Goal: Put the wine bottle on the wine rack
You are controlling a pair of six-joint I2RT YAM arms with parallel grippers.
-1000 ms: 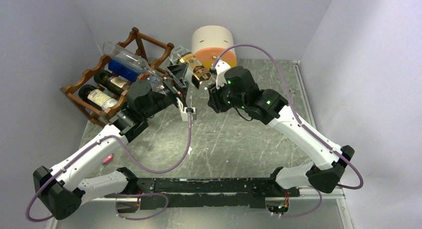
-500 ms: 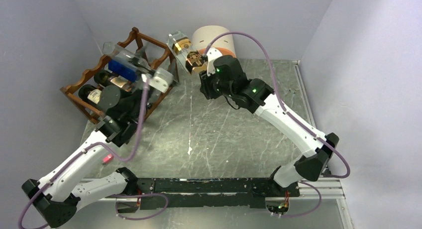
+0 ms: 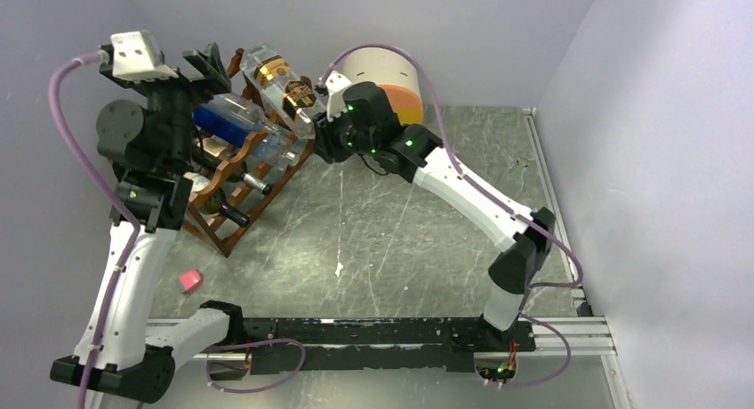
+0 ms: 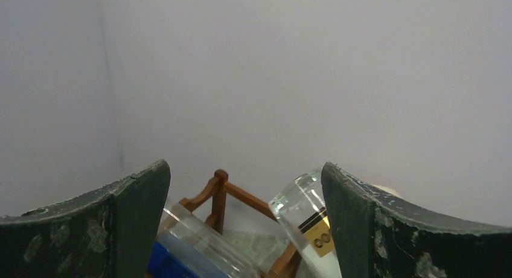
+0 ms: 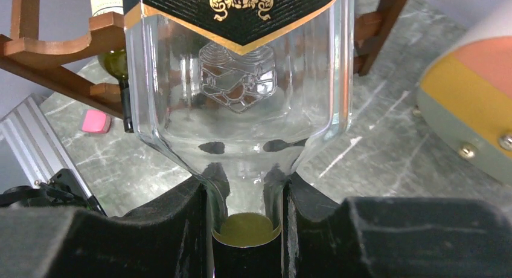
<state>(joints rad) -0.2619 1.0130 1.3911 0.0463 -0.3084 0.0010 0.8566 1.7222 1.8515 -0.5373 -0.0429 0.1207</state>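
Bench [image 3: 400, 231] is pretty crowded on its left side. Far left, a pink block [image 3: 188, 280] lies near the left arm's base. That arm is reared up tall beside the rack [image 3: 222, 243], which sits at the back left. The left fingers [image 3: 212, 58] are spread wide with nothing in them, up by its top corner.

The rack's already busy: a clear bottle [image 3: 233, 124] with a blue label lies across the top tier, and dark bottles [image 3: 256, 180] fill slots below. The wine bottle [image 3: 284, 84] is in the air, tilted, base up over the rack's upper right end, just beside that clear bottle. Can't tell if they touch. The right fingers [image 3: 322, 132] are clamped on its neck. Just behind them sits a cream-and-orange drum box [image 3: 382, 71].
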